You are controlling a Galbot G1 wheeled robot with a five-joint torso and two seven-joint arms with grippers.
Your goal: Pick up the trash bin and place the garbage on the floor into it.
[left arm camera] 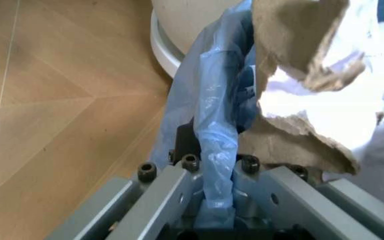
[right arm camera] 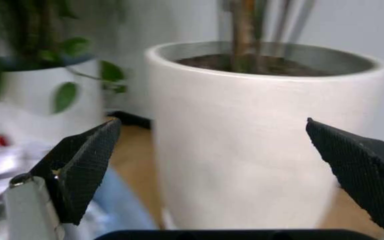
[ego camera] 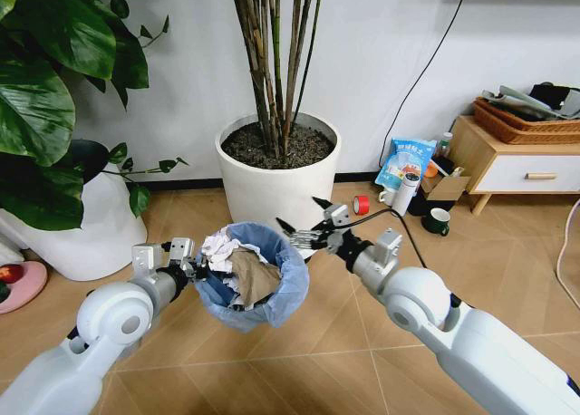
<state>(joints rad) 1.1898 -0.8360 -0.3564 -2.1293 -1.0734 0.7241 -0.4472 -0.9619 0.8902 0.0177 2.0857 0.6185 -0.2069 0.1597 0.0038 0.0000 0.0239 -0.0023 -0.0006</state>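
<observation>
Above the floor (ego camera: 335,342), trash bin (ego camera: 272,302) is held up by left gripper (ego camera: 195,272), jaws pinching its blue-bagged rim; paper and cardboard garbage (ego camera: 245,275) fills it. Right gripper (ego camera: 304,217) hangs just beside the bin's far edge, fingers (right arm camera: 85,167) spread, white plant pot (ego camera: 276,179) behind.

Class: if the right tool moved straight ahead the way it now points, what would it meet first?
Probably the white plant pot: it sits squarely between the open fingers of the right tool, though how far off is unclear.
</observation>
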